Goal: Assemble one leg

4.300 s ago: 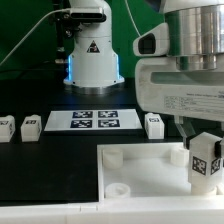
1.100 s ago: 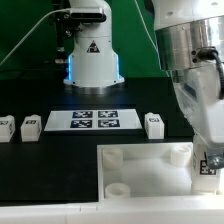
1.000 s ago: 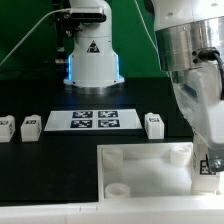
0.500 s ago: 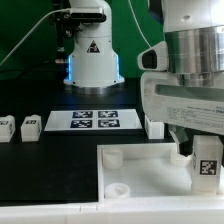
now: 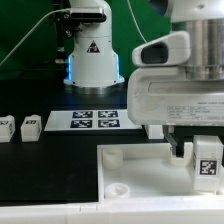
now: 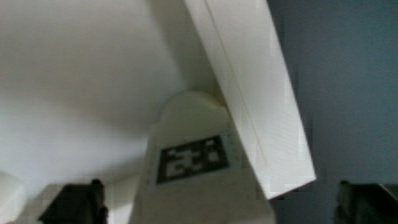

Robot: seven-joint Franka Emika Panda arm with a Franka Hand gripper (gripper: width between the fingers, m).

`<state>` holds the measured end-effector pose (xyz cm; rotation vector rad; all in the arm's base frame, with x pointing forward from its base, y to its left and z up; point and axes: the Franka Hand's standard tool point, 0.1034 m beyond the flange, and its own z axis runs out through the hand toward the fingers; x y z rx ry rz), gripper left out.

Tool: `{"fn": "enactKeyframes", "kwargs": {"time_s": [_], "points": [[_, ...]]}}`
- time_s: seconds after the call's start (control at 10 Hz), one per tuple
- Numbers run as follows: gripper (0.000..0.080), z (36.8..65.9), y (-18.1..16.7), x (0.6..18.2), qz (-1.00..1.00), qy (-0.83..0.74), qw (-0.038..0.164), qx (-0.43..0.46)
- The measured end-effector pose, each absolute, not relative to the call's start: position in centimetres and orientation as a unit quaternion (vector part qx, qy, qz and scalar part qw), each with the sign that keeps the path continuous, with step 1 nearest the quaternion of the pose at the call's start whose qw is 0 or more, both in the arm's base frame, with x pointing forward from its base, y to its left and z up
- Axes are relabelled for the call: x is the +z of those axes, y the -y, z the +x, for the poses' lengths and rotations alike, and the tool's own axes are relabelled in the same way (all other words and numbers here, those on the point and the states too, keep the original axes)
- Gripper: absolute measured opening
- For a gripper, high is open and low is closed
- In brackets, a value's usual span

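Fingers (image 5: 207, 150) were open around the leg (image 5: 208, 158), which stood upright between them, long axis vertical, at the right-hand corner of the white tray (image 5: 140, 170) in the exterior view, apparently in its corner socket.

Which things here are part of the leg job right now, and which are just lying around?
In the job: the leg standing on the tabletop; the gripper at it.

Lying about: two spare legs at the exterior view's left; the marker board; the robot base behind.
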<state>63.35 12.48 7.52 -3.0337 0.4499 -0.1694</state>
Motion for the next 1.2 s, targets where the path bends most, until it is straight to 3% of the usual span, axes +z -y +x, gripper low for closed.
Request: {"fn": "enactKeyframes", "kwargs": {"time_s": [0.1,0.3,0.4,0.5,0.9,1.1,1.2], "points": [[0.0649,63.25,-12.47,7.38,-0.982,-0.176,0.037,-0.053],[0.0366,63.23,-12.54,7.36,-0.966,-0.250,0.042,-0.049],[0.0366,63.18,-12.51,7.31,-0.957,-0.282,0.043,-0.047],[0.0298,63.11,-12.31,7.24,-0.939,-0.339,0.045,-0.043],[0.0298,63.02,-12.20,6.98,-0.778,-0.624,0.071,-0.014],[0.0297,63.09,-12.14,6.83,-0.635,-0.764,0.114,0.005],[0.0297,62.97,-12.11,6.84,-0.620,-0.775,0.122,0.007]]}}
